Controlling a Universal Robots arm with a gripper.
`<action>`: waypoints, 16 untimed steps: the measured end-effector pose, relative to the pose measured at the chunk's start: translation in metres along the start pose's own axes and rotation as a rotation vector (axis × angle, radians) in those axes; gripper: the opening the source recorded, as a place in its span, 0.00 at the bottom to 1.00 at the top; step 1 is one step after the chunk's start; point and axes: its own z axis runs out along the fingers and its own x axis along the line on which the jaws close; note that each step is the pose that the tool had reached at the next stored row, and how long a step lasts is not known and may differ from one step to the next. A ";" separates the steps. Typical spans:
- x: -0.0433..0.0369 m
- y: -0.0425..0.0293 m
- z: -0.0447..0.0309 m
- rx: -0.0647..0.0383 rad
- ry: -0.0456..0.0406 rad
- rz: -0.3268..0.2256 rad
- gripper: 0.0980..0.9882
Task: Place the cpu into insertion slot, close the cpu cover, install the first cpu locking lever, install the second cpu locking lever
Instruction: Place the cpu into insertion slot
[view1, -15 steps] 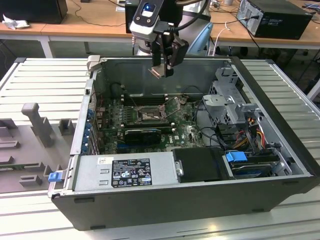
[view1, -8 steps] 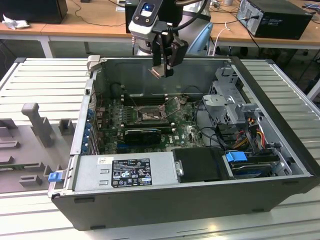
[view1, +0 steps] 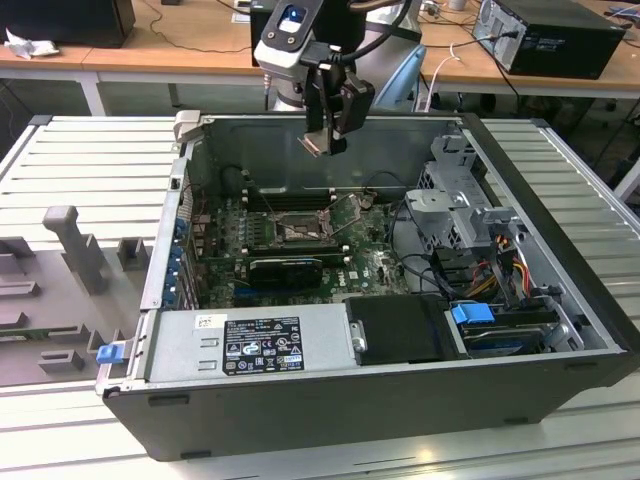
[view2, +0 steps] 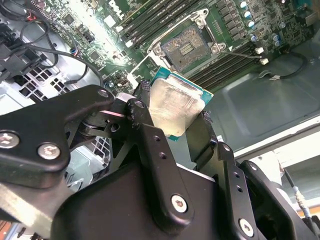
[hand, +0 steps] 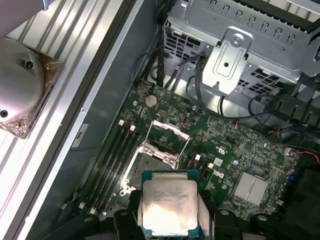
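Gripper (view1: 327, 138) clenched on the cpu (hand: 167, 207), well above the bare insertion slot (view2: 185, 46); no step finished yet.

cpu (hand: 167, 207) (silvery) held aloft, insertion slot (hand: 148, 166) uncovered

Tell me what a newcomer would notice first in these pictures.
The silvery cpu stands out first, pinched in the black gripper above the green motherboard. Beneath it the insertion slot sits empty. In the exterior view, the big open computer case lies on its side on a ribbed table.
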 end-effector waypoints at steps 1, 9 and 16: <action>0.0000 0.0000 0.0000 0.000 -0.0003 0.003 0.48; 0.0000 0.0000 0.0000 -0.001 -0.0029 0.032 0.48; 0.0000 0.0000 0.0000 -0.001 -0.0059 0.067 0.48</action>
